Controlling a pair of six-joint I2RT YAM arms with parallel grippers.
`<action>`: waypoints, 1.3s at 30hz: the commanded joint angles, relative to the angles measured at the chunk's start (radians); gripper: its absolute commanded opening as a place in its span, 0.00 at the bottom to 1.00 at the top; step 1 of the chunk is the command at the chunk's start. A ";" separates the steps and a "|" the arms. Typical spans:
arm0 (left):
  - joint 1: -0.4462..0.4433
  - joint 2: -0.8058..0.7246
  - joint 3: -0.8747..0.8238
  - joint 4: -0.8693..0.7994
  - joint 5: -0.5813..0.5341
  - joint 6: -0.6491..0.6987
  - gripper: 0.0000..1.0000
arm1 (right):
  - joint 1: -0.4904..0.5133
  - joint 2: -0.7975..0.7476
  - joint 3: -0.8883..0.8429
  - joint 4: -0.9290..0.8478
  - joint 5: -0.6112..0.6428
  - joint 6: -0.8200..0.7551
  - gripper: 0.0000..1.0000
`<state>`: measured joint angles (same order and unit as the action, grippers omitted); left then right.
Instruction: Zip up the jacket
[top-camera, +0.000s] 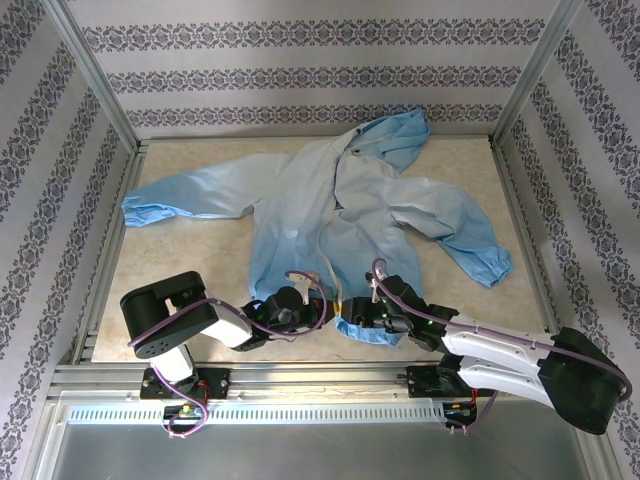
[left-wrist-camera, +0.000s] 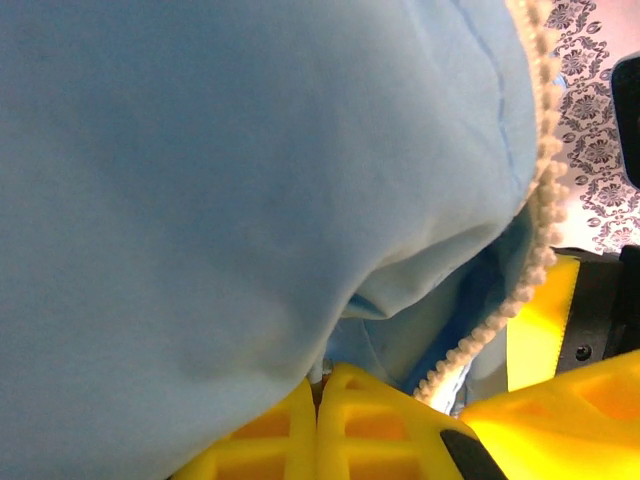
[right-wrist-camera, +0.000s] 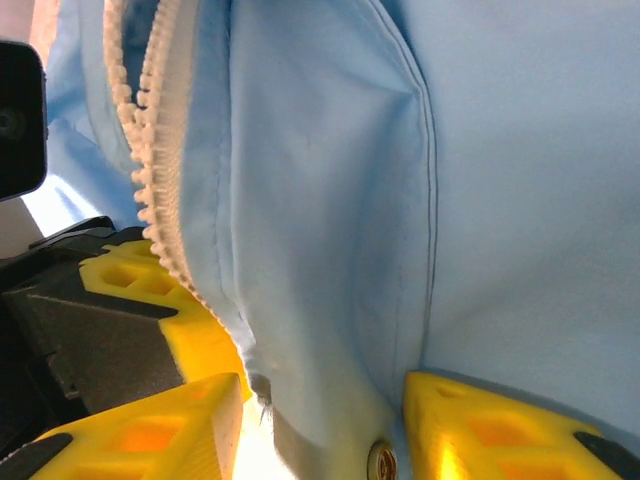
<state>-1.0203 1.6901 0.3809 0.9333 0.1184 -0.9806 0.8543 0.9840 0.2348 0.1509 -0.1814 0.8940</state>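
- jacket (top-camera: 330, 215) lies spread on table (top-camera: 190, 270); hood at far right, one sleeve out to the left, the other bent to the right; hem at the near edge, at both grippers
- zipper (right-wrist-camera: 140, 170): pale teeth run along the front edge down toward the hem; top view too coarse to tell how far it is closed
- left gripper (left-wrist-camera: 318, 430): yellow fingers together, pinched on jacket fabric at the hem, just beside the zipper teeth
- right gripper (right-wrist-camera: 322, 400): yellow fingers apart; a fold of the hem hangs between them, against one finger, with a bright gap before the other; no clamp on it
- snap (right-wrist-camera: 380, 461), small and metal, sits on the hem between the right fingers
- top view: both grippers close together at mid-hem, left one on the left
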 joint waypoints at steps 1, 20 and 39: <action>-0.015 0.008 0.019 0.068 -0.017 -0.020 0.00 | 0.013 -0.024 -0.021 0.031 -0.023 0.015 0.48; -0.011 -0.101 -0.007 -0.006 -0.028 0.013 0.00 | 0.017 0.036 0.041 0.035 -0.046 -0.028 0.00; 0.169 -0.951 0.011 -0.793 -0.019 0.231 0.00 | -0.042 0.102 0.347 -0.014 -0.320 -0.251 0.00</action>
<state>-0.8776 0.8047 0.3565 0.3130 0.0933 -0.8207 0.8253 1.0645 0.5148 0.1089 -0.3878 0.7273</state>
